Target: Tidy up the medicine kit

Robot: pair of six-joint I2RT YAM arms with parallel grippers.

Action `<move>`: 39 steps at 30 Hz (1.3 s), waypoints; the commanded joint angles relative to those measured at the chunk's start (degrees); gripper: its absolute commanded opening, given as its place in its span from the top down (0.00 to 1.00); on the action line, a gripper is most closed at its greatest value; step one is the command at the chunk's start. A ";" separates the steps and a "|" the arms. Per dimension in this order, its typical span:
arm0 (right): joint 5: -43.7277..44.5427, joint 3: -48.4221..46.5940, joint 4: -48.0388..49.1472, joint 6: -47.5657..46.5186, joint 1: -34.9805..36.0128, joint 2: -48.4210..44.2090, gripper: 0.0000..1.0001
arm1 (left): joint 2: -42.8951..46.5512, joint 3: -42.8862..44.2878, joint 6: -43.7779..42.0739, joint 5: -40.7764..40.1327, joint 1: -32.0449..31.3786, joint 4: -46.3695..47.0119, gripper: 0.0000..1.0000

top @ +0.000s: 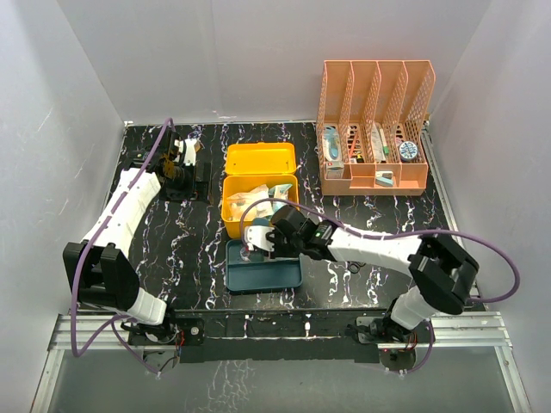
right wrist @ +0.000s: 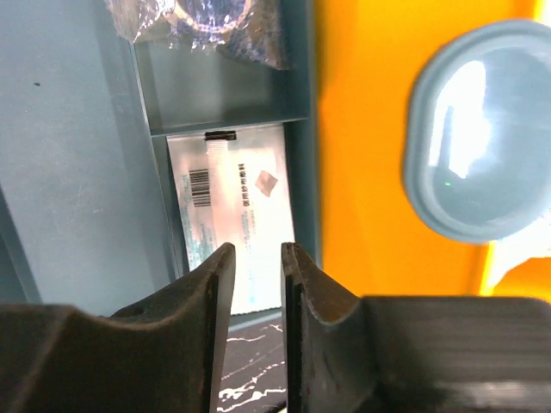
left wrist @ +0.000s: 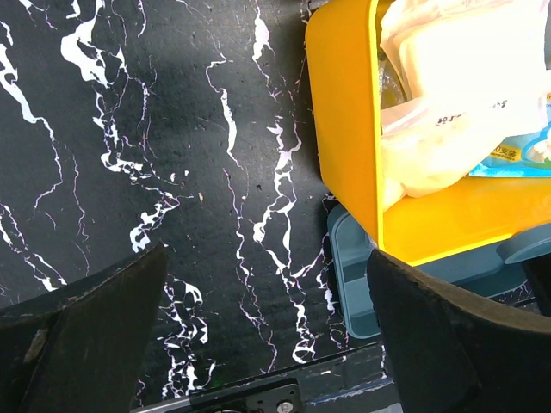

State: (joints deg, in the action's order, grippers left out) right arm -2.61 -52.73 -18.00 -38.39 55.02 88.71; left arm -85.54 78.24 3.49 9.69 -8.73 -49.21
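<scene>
Yellow rounded plastic medicine kit mid-table, long axis left-right, lid hinged open to far side. Teal divided insert tray just beside kit's near side. Right gripper over tray's right end, fingers almost together, slim empty gap. Left gripper spread wide over open black marbled table left of kit.

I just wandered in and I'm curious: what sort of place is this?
Probably a robotics lab test cell: a left arm and right arm bolted by a table, plain white walls boxing it in, a medicine kit as practice prop.
</scene>
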 commanded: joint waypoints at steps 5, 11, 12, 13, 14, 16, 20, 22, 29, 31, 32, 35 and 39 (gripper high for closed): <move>1.19 0.48 0.62 1.69 -0.09 -6.72 0.68 | 1.32 2.09 -0.75 0.83 0.38 -1.76 0.01; 7.04 -1.08 1.29 11.11 0.08 -14.24 0.69 | 1.66 1.50 -0.89 0.59 0.39 -1.77 0.01; 9.59 -1.09 2.35 13.47 0.04 -15.86 0.70 | 1.69 1.42 -0.94 0.59 0.41 -1.77 0.01; 13.31 -1.56 2.94 16.26 -0.01 -17.10 0.74 | 1.61 1.40 -1.00 0.66 0.42 -1.68 0.01; 16.37 -2.33 1.80 18.61 -0.07 -17.98 0.75 | 1.54 1.39 -0.98 0.67 0.41 -1.68 0.01; 19.24 -4.52 -0.87 23.12 -0.37 -18.83 0.80 | 1.27 1.47 -0.89 0.89 0.40 -1.60 0.01; 18.55 -7.31 -6.21 28.65 -1.05 -17.44 0.99 | 0.91 1.78 -0.58 1.44 0.41 -1.46 0.01; 19.41 -7.45 -7.90 30.58 -1.42 -16.43 1.00 | 0.74 2.10 -0.48 1.64 0.39 -1.76 0.01; 24.84 -7.71 -10.46 41.01 -9.03 -18.72 1.00 | 2.33 1.51 -0.90 1.12 0.38 -2.20 0.01; 28.05 -9.68 -14.42 45.19 -12.94 -18.46 1.00 | 2.60 1.10 -0.93 1.18 0.41 -2.29 0.01; 28.82 -10.50 -16.70 46.46 -14.88 -18.07 1.00 | 2.67 0.98 -0.99 1.32 0.43 -2.29 0.01; 26.89 -11.13 -21.39 47.14 -20.42 -17.34 0.94 | 2.73 0.71 -1.10 1.78 0.45 -2.14 0.01; 20.44 -7.91 -23.62 42.19 -24.70 -16.68 0.89 | 2.74 0.63 -1.44 2.08 0.41 -1.96 0.01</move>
State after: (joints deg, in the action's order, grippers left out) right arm 21.74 -61.08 -37.56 5.10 32.56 72.01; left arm -85.41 78.30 2.90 10.33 -8.71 -49.95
